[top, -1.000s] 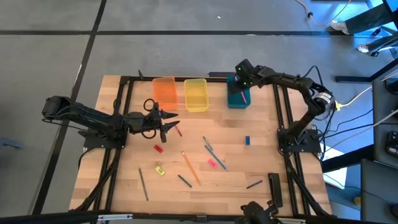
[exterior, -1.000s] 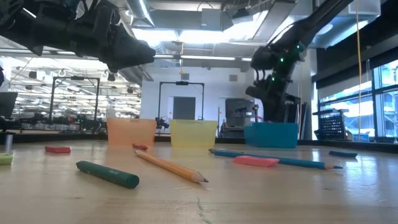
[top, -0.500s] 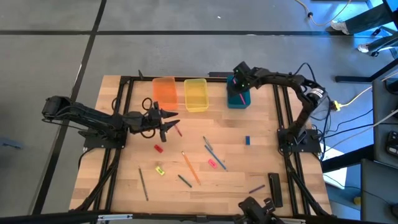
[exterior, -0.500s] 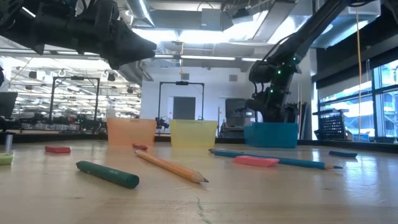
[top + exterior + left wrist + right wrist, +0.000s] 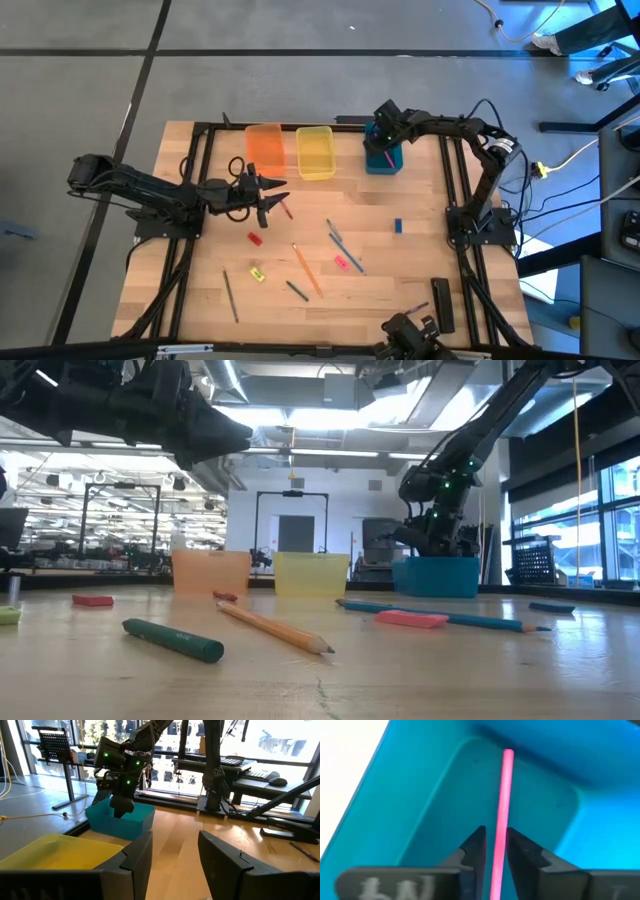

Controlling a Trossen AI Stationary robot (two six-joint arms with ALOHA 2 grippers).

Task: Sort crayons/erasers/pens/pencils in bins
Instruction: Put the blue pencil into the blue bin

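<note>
Fingers of the right gripper [image 5: 493,851] are parting narrowly around the pink-red pencil [image 5: 501,805] inside the teal-blue bin [image 5: 384,158], so I am judging it best to spread them fully and lift straight up, while the left gripper [image 5: 272,200] is hovering partly open, empty, above the worktop [image 5: 420,235].

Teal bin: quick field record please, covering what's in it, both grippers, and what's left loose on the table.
teal bin: far side of table, right of yellow bin and orange bin
right gripper: down inside the teal bin, fingers on either side of pink pencil
pink pencil: tip reaching toward the bin's floor; being released
left gripper: open, hovering in front of the orange bin, empty
loose on table: orange pencil, green crayon, red eraser, yellow eraser, pink eraser, blue eraser
</note>
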